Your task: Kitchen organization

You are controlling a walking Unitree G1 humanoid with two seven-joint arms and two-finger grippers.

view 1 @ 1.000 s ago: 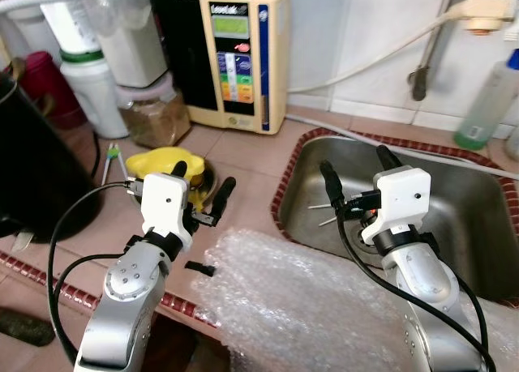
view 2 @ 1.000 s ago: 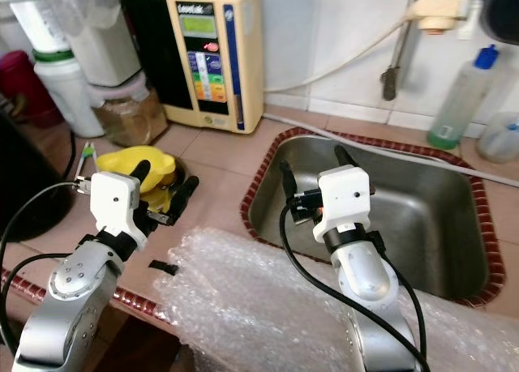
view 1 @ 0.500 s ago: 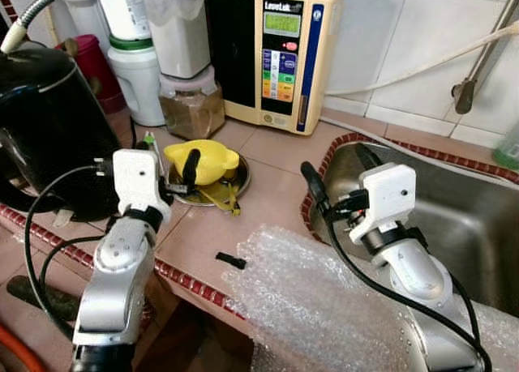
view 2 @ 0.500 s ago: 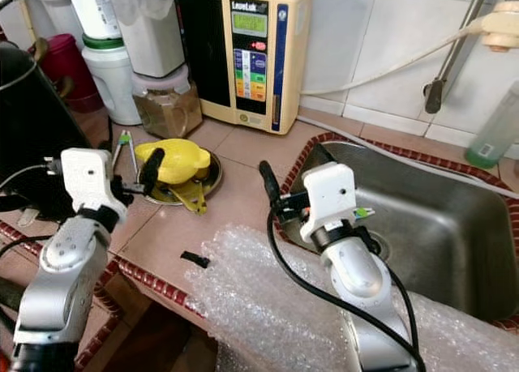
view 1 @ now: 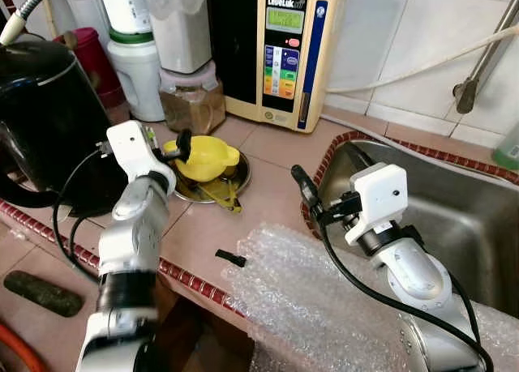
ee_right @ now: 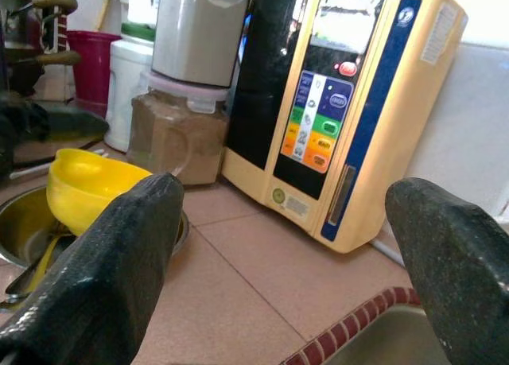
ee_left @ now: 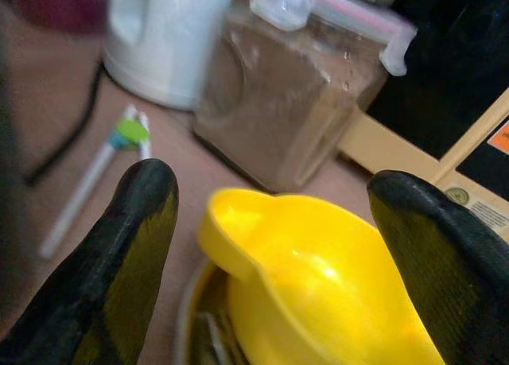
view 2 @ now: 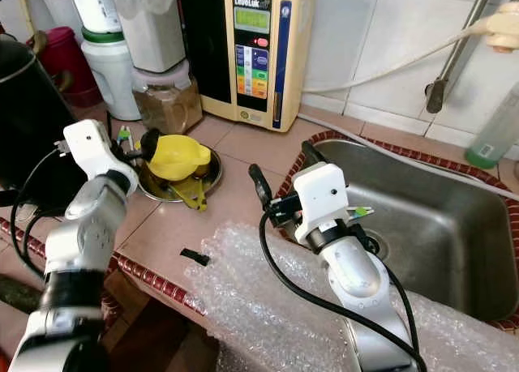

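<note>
A yellow cup (view 1: 207, 156) sits in a shallow steel plate (view 1: 238, 176) on the tiled counter, in front of a jar of brown powder (view 1: 190, 104). My left gripper (view 1: 180, 145) is open right at the cup's near side. In the left wrist view its fingertips (ee_left: 147, 214) stand on either side of the cup's lip (ee_left: 318, 277), apart from it. My right gripper (view 2: 284, 168) hangs open over the counter by the sink's corner, with nothing between its fingers. It faces the cup (ee_right: 87, 190) and the cream water machine (ee_right: 358, 102).
Crumpled bubble wrap (view 1: 324, 299) covers the counter's front edge. The steel sink (view 1: 462, 218) lies to the right. A black kettle (view 1: 45, 121) stands at the left, with white containers (view 1: 138, 72) behind. A small black piece (view 1: 230, 258) lies on the tiles. Yellow utensils (view 1: 223, 198) rest in the plate.
The camera has swung left from the sink towards the counter. My left arm has reached forward, bringing its open fingers up to the yellow cup. The right gripper has moved left to the sink's left edge.
</note>
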